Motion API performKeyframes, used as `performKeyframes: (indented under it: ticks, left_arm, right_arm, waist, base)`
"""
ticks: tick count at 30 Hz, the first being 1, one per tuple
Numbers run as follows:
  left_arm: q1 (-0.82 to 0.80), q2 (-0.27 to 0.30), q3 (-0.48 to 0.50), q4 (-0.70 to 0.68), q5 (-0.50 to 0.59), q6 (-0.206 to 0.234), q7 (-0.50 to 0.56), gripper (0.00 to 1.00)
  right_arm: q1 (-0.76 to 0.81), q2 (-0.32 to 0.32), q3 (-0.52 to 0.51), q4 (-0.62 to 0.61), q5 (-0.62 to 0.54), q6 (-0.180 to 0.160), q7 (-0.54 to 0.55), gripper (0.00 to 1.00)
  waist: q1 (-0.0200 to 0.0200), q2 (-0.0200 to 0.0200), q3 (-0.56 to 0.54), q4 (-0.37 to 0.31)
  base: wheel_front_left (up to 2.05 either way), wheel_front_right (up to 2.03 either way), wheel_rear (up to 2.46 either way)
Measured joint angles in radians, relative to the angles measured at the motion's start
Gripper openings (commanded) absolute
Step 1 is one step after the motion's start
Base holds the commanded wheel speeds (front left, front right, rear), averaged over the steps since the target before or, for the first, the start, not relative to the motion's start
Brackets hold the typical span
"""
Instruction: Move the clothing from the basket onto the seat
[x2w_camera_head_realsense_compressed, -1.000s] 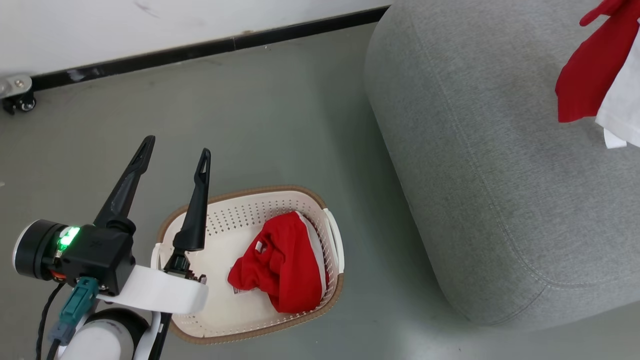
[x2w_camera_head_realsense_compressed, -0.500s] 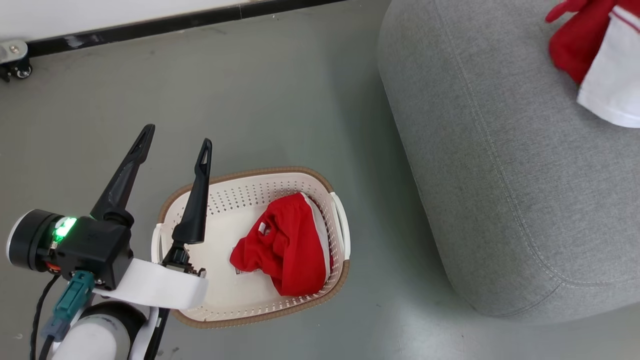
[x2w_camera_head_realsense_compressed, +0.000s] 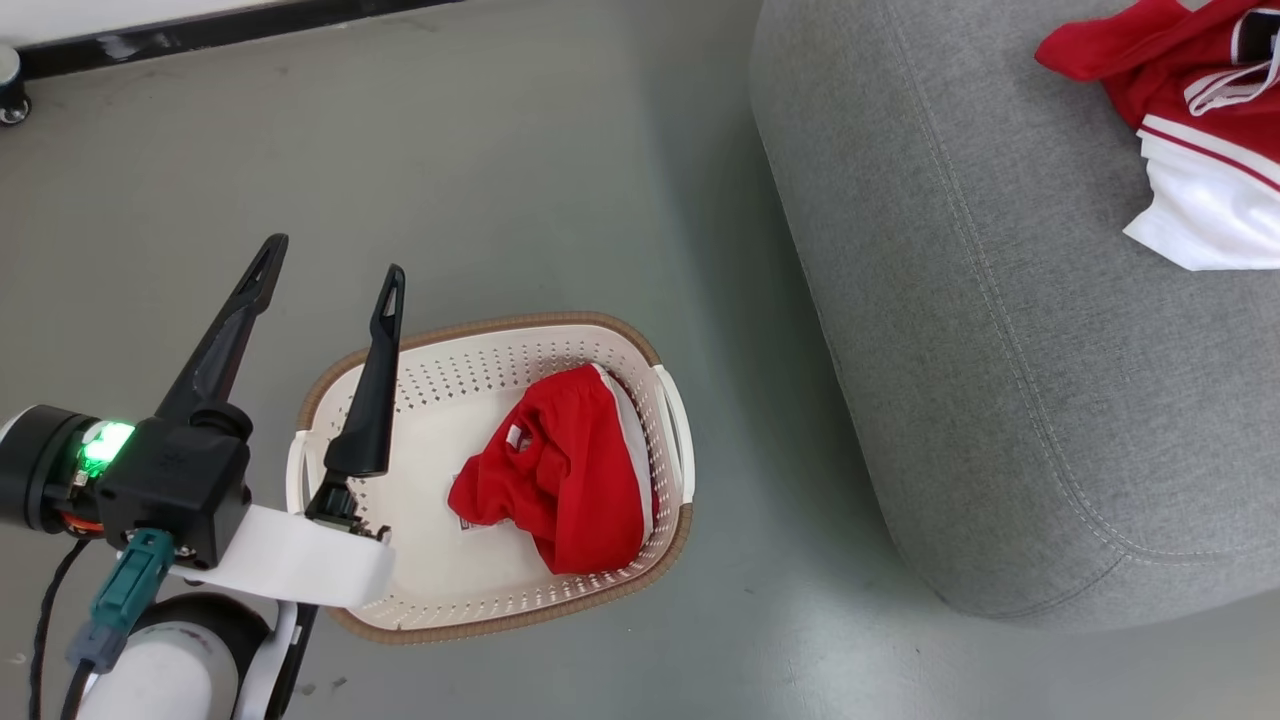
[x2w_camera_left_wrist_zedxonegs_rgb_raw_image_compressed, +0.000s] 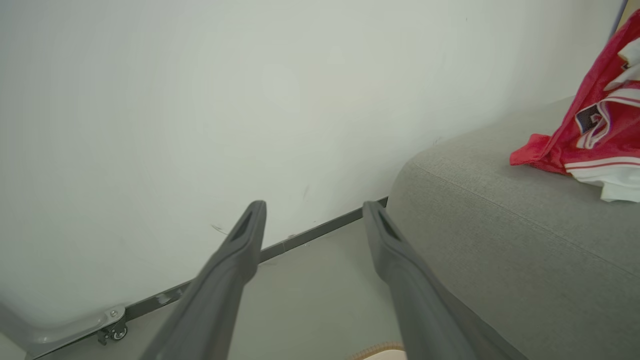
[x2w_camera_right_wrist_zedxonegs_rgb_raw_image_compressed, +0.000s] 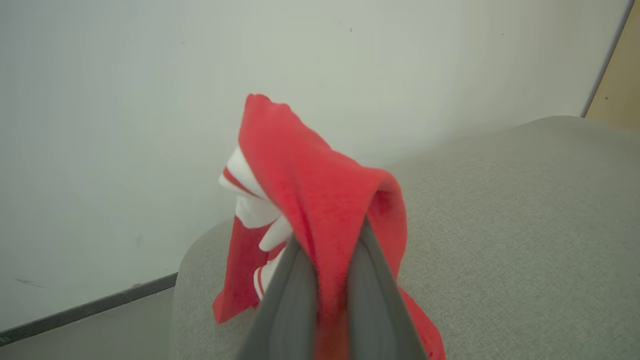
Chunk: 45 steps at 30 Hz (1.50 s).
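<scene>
A cream basket (x2w_camera_head_realsense_compressed: 480, 332) with a brown rim stands on the floor, and one crumpled red piece of clothing (x2w_camera_head_realsense_compressed: 560, 480) lies in its right half. My left gripper (x2w_camera_head_realsense_compressed: 330, 265) hovers open over the basket's left edge, holding nothing; its wrist view has the left gripper (x2w_camera_left_wrist_zedxonegs_rgb_raw_image_compressed: 314, 207) pointing at the wall and the seat's (x2w_camera_left_wrist_zedxonegs_rgb_raw_image_compressed: 500, 225) end. A second red-and-white piece of clothing (x2w_camera_head_realsense_compressed: 1190, 130) rests on the grey seat (x2w_camera_head_realsense_compressed: 1000, 350) at the top right. My right gripper (x2w_camera_right_wrist_zedxonegs_rgb_raw_image_compressed: 330, 250) is shut on this clothing (x2w_camera_right_wrist_zedxonegs_rgb_raw_image_compressed: 310, 165), which drapes over the fingertips above the seat (x2w_camera_right_wrist_zedxonegs_rgb_raw_image_compressed: 500, 225).
A white wall with a dark baseboard (x2w_camera_head_realsense_compressed: 200, 30) runs along the back, with a castor wheel (x2w_camera_head_realsense_compressed: 10, 95) at its left end. Grey floor (x2w_camera_head_realsense_compressed: 560, 180) lies between basket and seat. A tan panel (x2w_camera_right_wrist_zedxonegs_rgb_raw_image_compressed: 620, 75) stands beyond the seat's far end.
The head camera has shifted. The red-and-white clothing at the top right has come down and spread over the seat. The left gripper stays open; the basket's garment has not moved.
</scene>
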Motion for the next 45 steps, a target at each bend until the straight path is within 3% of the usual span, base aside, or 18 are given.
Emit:
performKeyframes:
  ticks: [25, 28, 29, 45]
  left_arm:
    - [0.000, 0.012, 0.022, -0.015, 0.000, 0.001, 0.016, 1.00]
    - [0.000, 0.012, 0.022, -0.015, 0.000, 0.001, 0.016, 1.00]
    - [0.000, 0.012, 0.022, -0.015, 0.000, 0.001, 0.016, 1.00]
    - [0.000, 0.005, 0.022, -0.013, -0.002, 0.003, 0.015, 1.00]
  right_arm:
    - [0.020, 0.071, 0.004, 0.206, -0.066, 0.000, -0.061, 0.00]
    - [0.020, 0.072, -0.004, 0.224, -0.071, 0.000, -0.067, 0.48]
    - [0.019, 0.072, -0.008, 0.229, -0.071, 0.000, -0.068, 1.00]
    - [0.027, 0.092, -0.024, 0.275, -0.052, 0.000, -0.101, 1.00]
  waist:
    - [0.0000, 0.0000, 0.033, -0.011]
    - [0.0000, 0.0000, 0.032, -0.013]
    - [0.0000, 0.0000, 0.032, -0.013]
    - [0.0000, 0.0000, 0.021, -0.029]
  base:
    - [0.00, 0.00, 0.00]
    - [0.00, 0.00, 0.00]
    - [0.00, 0.00, 0.00]
    - [0.00, 0.00, 0.00]
